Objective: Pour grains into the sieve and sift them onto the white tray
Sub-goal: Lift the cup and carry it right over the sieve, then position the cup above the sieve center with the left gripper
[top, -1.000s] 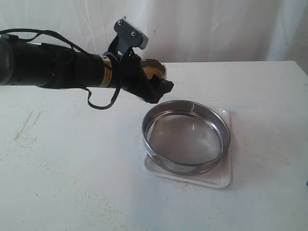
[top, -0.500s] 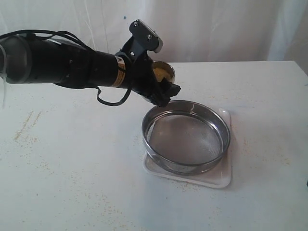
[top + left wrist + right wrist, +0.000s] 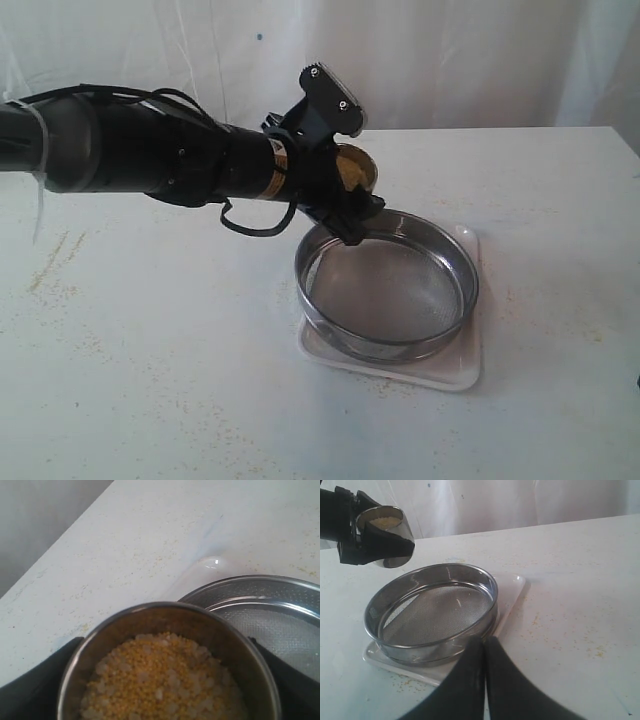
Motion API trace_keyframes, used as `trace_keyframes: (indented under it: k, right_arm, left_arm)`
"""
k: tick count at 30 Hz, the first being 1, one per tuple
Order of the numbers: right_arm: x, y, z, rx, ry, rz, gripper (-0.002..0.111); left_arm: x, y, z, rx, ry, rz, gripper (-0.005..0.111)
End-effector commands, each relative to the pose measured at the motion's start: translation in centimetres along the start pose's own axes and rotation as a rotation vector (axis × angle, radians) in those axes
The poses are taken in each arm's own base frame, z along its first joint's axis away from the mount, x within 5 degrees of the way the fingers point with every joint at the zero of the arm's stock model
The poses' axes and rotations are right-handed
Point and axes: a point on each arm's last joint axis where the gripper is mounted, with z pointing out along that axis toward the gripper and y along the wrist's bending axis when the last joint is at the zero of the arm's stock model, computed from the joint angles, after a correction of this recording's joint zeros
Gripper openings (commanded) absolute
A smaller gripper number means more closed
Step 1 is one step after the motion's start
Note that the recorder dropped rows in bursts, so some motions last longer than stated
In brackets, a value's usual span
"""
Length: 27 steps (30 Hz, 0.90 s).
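- Steel cup (image 3: 360, 172) clamped by the left claw (image 3: 350, 202), fingers closed firmly on its wall, mouth up but clearly tilted.
- Loaded close to the brim with grains (image 3: 162, 685); nothing over the lip yet.
- Carried rightward and a little lower within the last second: from above bare table (image 3: 150, 350) past the far-left side of the sieve (image 3: 392, 346) to a spot right over its far-left rim.
- Seated squarely on the tray (image 3: 466, 372), that sieve, between the table's middle and its right edge; mesh bare, no grain on it.
- By this reading, transport all but finished; tipping the natural next step, lip turned toward the middle of the mesh.
- Worth nudging further inward first: poured from over the rim, part of the load could slide down the outside wall onto the table, already dotted with strays toward the left and near edges.
- Pressed together on nothing, the right claw (image 3: 485, 675), well above the table beside the tray on the side away from the cup, touching neither tray nor sieve and clear of the pour.
- Sifting onto the tray not yet begun.
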Motion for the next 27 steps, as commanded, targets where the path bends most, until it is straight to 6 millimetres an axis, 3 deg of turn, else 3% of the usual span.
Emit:
trace_keyframes:
  k: [1, 7, 27]
  right_arm:
    - [0.08, 0.01, 0.03, -0.006, -0.005, 0.002, 0.0]
    - [0.08, 0.01, 0.03, -0.006, -0.005, 0.002, 0.0]
    - [0.08, 0.01, 0.03, -0.006, -0.005, 0.002, 0.0]
  left_arm:
    - [-0.48, -0.3, 0.03, -0.007, -0.007, 0.036, 0.0]
    - [-0.9, -1.26, 0.19, -0.016, -0.004, 0.116, 0.0]
    - [-0.86, -1.13, 0.19, -0.031, 0.002, 0.213, 0.0]
